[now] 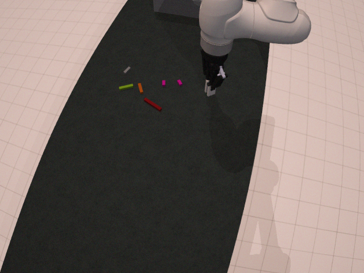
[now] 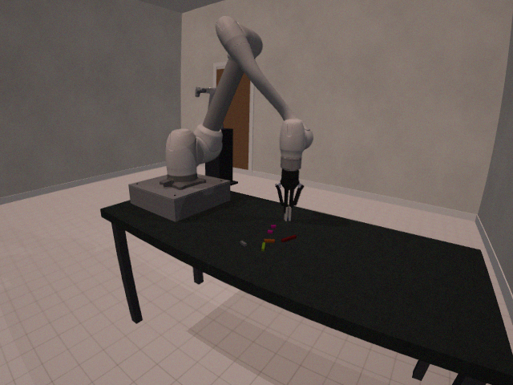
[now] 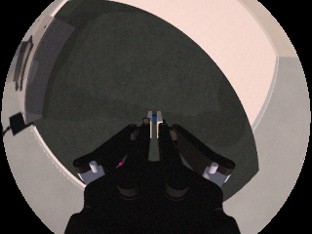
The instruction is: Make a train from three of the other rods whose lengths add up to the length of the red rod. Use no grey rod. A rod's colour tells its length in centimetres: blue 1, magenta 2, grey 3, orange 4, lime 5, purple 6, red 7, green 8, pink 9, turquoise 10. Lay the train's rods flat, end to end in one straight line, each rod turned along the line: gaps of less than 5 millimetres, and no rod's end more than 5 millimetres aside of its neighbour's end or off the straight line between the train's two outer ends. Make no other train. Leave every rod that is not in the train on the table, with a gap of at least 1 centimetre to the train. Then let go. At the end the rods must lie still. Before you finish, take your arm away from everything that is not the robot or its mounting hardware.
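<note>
My gripper (image 1: 210, 92) hangs a little above the dark table, to the right of the rods, and also shows in the exterior view (image 2: 287, 217). In the wrist view its fingers are shut on a small blue rod (image 3: 154, 117) at the tips. On the table lie a red rod (image 1: 152, 103), an orange rod (image 1: 140, 87), a lime rod (image 1: 125, 86), a grey rod (image 1: 126, 69) and two magenta rods (image 1: 163, 83) (image 1: 179, 82). All lie apart from each other. The nearer magenta rod is about a hand's width left of the gripper.
The robot's grey base block (image 2: 179, 197) stands at the table's far end. The table's right edge (image 1: 258, 117) runs close to the gripper's right side. A pale tiled floor surrounds the table.
</note>
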{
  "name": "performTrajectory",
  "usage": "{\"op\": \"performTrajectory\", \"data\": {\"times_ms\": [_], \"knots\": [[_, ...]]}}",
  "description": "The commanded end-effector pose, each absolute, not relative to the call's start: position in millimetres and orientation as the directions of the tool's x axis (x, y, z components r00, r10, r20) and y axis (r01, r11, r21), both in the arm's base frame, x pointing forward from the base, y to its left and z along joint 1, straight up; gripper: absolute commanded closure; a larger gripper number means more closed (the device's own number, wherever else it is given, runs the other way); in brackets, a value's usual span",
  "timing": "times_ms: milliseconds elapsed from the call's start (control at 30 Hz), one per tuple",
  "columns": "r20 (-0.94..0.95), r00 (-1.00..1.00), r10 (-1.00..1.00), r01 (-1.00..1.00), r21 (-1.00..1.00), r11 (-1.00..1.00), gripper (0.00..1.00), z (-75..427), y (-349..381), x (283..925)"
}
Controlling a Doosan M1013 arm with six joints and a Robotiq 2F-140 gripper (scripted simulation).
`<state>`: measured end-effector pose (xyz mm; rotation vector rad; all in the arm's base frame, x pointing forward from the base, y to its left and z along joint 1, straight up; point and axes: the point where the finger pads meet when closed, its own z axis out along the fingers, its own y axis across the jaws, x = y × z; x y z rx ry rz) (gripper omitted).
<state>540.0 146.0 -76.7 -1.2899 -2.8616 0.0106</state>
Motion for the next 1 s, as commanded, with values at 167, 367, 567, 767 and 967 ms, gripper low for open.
{"op": "performTrajectory", "data": {"times_ms": [167,367,567,767,967], "knots": [[0.0,-0.662,0.749,0.749,-0.007,0.662,0.92,-76.6,146.0,540.0],[0.0,-0.662,0.749,0.749,-0.007,0.662,0.88,-76.6,146.0,540.0],[0.0,-0.662,0.749,0.749,-0.007,0.662,0.85,-76.6,146.0,540.0],[0.0,-0.662,0.749,0.749,-0.007,0.662,0.85,-76.6,146.0,540.0],[0.0,-0.662,0.749,0.749,-0.007,0.662,0.85,-69.3,146.1,540.0]]}}
